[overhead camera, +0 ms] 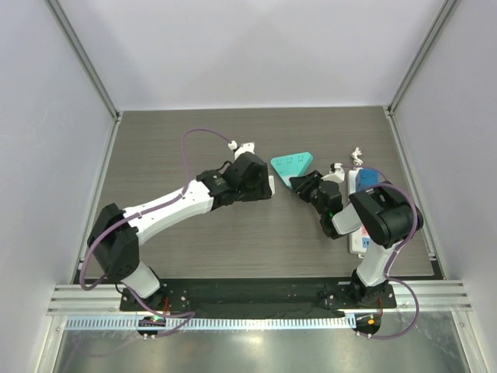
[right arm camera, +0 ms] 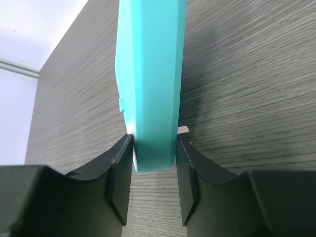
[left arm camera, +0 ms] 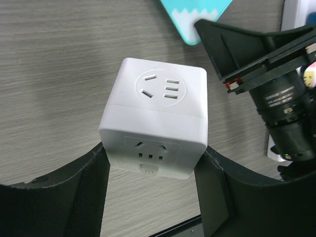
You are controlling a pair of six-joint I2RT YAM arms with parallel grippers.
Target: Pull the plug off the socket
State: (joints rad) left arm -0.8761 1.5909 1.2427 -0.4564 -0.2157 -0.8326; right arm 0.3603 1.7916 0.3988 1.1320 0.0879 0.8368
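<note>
Socket (overhead camera: pixel 357 242) beneath bent right arm (overhead camera: pixel 384 217)

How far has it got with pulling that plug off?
Looks done: the teal triangular plastic piece is apart from the white cube-shaped socket block, a bare metal prong showing at its side. In hand: the left fingers clamp the cube, the right fingers clamp the teal piece. Remaining: setting both down, probably. The long white power strip is mostly hidden under the right arm, so its state is unclear.
</note>
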